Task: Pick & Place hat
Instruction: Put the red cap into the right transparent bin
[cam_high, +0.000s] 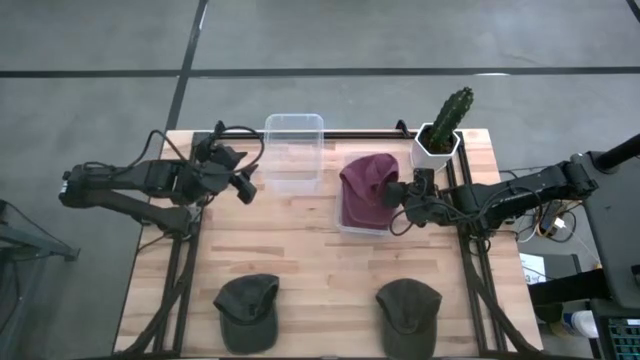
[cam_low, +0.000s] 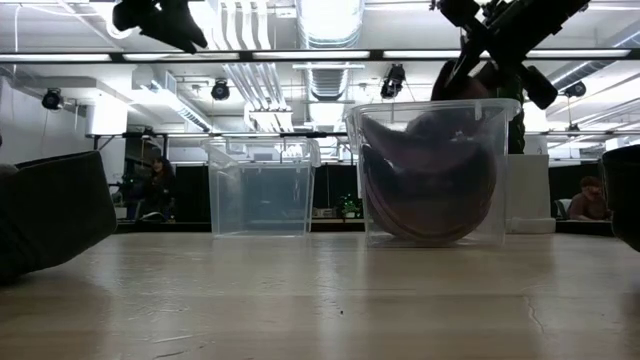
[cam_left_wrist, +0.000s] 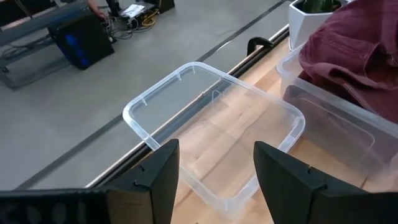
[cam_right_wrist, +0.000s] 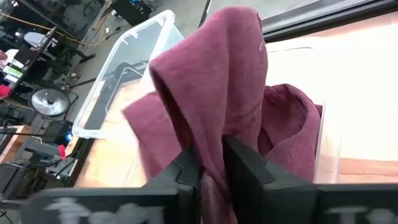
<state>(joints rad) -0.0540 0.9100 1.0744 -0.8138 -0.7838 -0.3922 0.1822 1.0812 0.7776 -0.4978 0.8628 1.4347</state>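
A maroon hat (cam_high: 368, 188) sits in a clear bin (cam_high: 350, 226) at the table's centre right; it also shows in the right wrist view (cam_right_wrist: 224, 93) and the low view (cam_low: 430, 180). My right gripper (cam_high: 393, 193) is shut on it above the bin. My left gripper (cam_high: 243, 184) is open and empty, raised beside an empty clear bin (cam_high: 293, 150); its wrist view shows that bin (cam_left_wrist: 211, 137). Two dark green hats (cam_high: 246, 311) (cam_high: 408, 315) lie on the table near its front edge. My right gripper pinches a raised fold of the maroon hat's cloth (cam_right_wrist: 214, 146) between its two fingers, coming level from the table's right side. The fold stands up above the fingers; the rest of the hat (cam_low: 430, 200) lies inside the clear bin.
A white pot with a green cactus (cam_high: 440, 135) stands at the far right, just behind my right arm. A black rail runs along the table's far edge (cam_high: 370, 133). Bare wood lies between the bins and the two green hats. People sit in the room beyond.
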